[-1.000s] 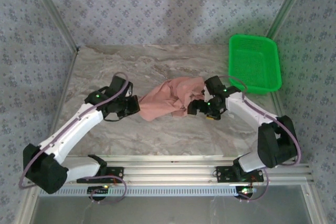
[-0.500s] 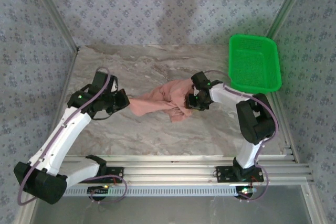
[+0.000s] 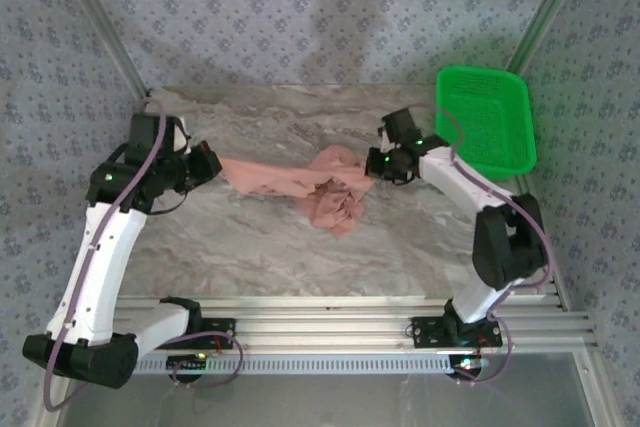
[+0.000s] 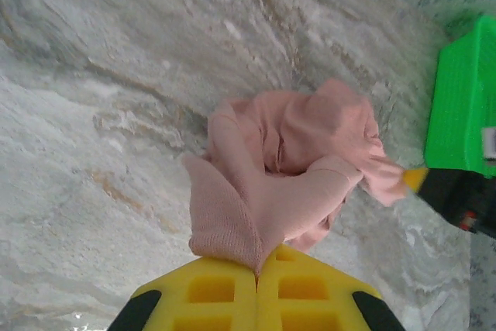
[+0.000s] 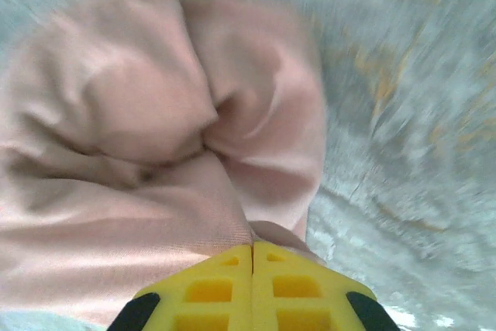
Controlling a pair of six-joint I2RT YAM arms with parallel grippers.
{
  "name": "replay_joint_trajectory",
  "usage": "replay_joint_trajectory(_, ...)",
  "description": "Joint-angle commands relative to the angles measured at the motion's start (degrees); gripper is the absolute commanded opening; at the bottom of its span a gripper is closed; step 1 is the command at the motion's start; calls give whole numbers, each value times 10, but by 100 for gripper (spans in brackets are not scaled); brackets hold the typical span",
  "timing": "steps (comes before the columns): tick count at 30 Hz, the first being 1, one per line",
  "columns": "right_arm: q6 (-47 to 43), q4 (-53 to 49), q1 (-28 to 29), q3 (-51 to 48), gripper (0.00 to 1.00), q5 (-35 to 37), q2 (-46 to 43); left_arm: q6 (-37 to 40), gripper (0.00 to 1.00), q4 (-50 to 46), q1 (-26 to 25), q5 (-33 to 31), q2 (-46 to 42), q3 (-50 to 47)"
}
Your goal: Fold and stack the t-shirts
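One salmon-pink t-shirt (image 3: 300, 182) stretches crumpled across the middle of the marble table between both arms. My left gripper (image 3: 212, 164) is shut on its left end; in the left wrist view the yellow jaws (image 4: 258, 270) pinch a fold of the t-shirt (image 4: 287, 160). At the cloth's right end my right gripper (image 3: 372, 162) is shut on it too. The right wrist view is blurred, with the t-shirt (image 5: 139, 145) bunched ahead of the closed yellow jaws (image 5: 253, 249). No print is visible.
A green plastic basket (image 3: 484, 123) stands at the back right of the table, close behind my right arm; its wall (image 4: 459, 106) also appears in the left wrist view. Patterned walls enclose the table (image 3: 250, 247) at the back and sides.
My left gripper has pulled left and back, stretching the t-shirt out. The right gripper has shut on the cloth's right end and shifted back toward the basket.
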Motion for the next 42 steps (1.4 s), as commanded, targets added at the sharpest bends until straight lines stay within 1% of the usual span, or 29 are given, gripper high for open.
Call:
replay_joint_trajectory(1, -30, -53, -35, 53, 0, 2, -54, 42, 0, -30, 23, 7, 4, 53)
replay_joint_trajectory(7, -35, -87, -106, 132, 0, -37, -90, 56, 0, -31, 52, 23, 21, 103)
replay_joint_trajectory(11, -43, -123, -138, 215, 0, -71, -79, 59, 0, -20, 66, 32, 33, 128)
replay_joint_trajectory(15, -40, -134, -163, 287, 0, -97, -59, 67, 0, -7, 82, 42, 53, 167)
replay_joint_trajectory(18, -24, -141, -188, 363, 0, -125, -27, 81, 0, -6, 99, 53, 86, 235)
replay_joint_trajectory(25, 37, -124, -232, 557, 0, -188, 34, 107, 0, -13, 118, 56, 194, 495)
replay_joint_trajectory(28, 61, -117, -250, 600, 0, -211, 38, 106, 0, 1, 120, 63, 212, 550)
replay_joint_trajectory(31, 75, -105, -271, 600, 0, -232, 19, 100, 0, 23, 121, 75, 204, 560)
replay_joint_trajectory(33, 85, -98, -292, 599, 0, -243, 3, 90, 0, 39, 121, 100, 195, 557)
replay_joint_trajectory(36, 136, -73, -335, 604, 0, -279, -12, 75, 0, 56, 118, 133, 176, 550)
replay_joint_trajectory(39, 179, -57, -367, 636, 0, -316, -17, 71, 0, 72, 92, 151, 142, 520)
replay_joint_trajectory(42, 203, -42, -385, 669, 0, -331, -22, 85, 0, 88, 61, 149, 101, 489)
